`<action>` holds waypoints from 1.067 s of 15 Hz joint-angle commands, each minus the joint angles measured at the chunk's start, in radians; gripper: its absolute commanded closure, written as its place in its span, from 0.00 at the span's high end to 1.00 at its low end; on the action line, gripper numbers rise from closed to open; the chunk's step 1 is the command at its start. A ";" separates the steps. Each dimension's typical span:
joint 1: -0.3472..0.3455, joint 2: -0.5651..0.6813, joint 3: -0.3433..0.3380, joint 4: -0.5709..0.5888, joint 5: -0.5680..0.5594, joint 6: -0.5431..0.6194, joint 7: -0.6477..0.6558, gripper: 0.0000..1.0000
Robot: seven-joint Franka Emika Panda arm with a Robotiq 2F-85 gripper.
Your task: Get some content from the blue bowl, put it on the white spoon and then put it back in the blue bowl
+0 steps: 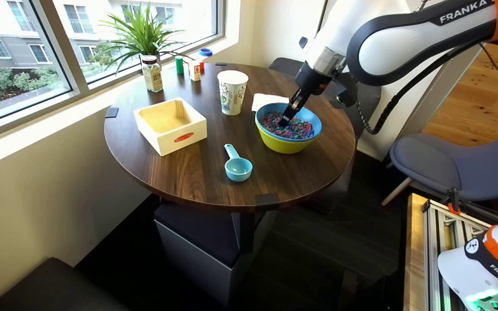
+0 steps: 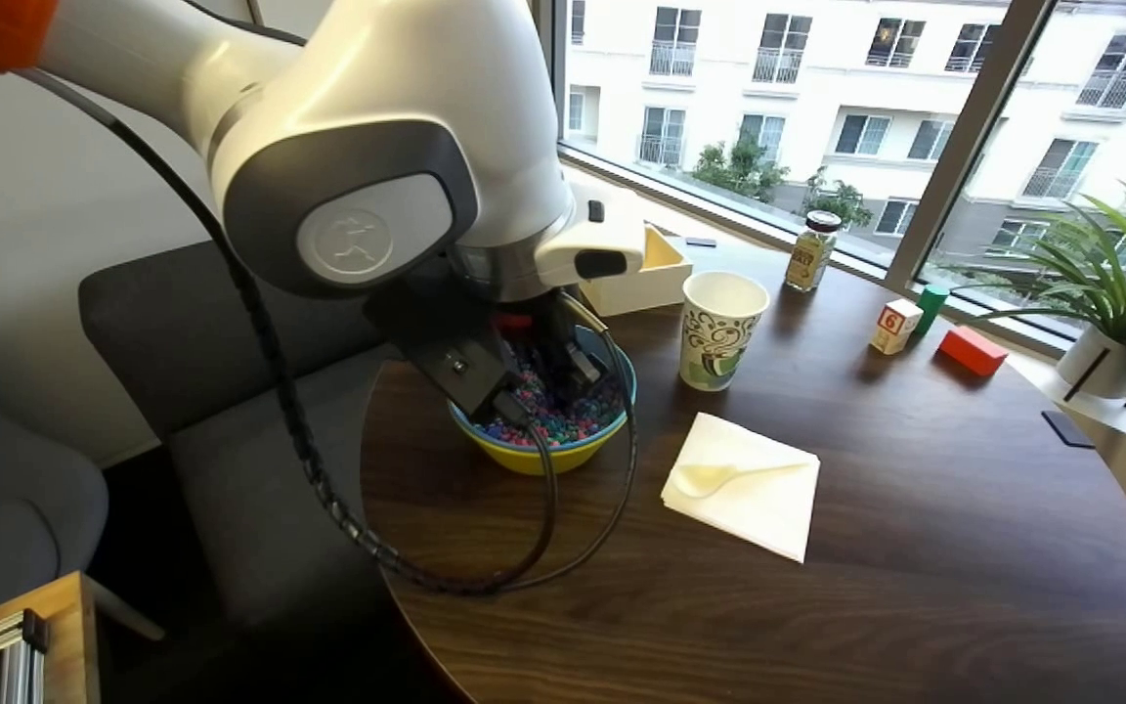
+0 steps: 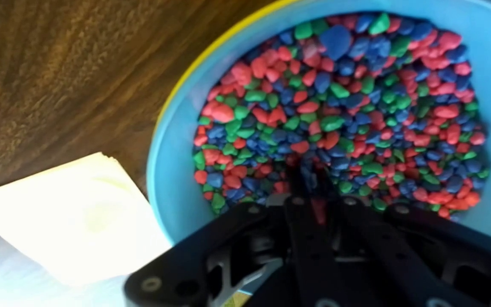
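Note:
The blue bowl (image 1: 290, 147) stands on the round table, blue inside and yellow-green outside; it also shows in the wrist view (image 3: 175, 179) and partly behind the arm (image 2: 543, 462). The content (image 3: 377, 106), small red, blue and green pebbles, fills its lower part. My gripper (image 1: 284, 122) points down into the bowl, its fingertips in the pebbles. In the wrist view the fingers (image 3: 311, 175) are close together, with dark blue pebbles in the narrow gap between them. The white spoon (image 2: 705, 479) lies on a folded napkin (image 2: 768, 518) beside the bowl, bowl-end toward the blue bowl.
A patterned paper cup (image 1: 231, 93) stands near the bowl. A square wooden tray (image 1: 184, 138) and a light-blue measuring scoop (image 1: 238, 168) are on the table. A spice jar (image 1: 151, 74), blocks (image 2: 895, 326) and a plant (image 1: 143, 32) are by the window.

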 commanded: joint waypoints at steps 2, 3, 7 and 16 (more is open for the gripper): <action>-0.013 0.002 0.015 0.018 -0.014 0.006 -0.008 0.02; -0.012 -0.002 0.015 0.023 -0.012 0.006 -0.008 0.02; -0.013 -0.006 0.013 0.039 -0.009 0.006 -0.010 0.02; -0.013 -0.006 0.015 0.042 -0.007 0.004 -0.014 0.02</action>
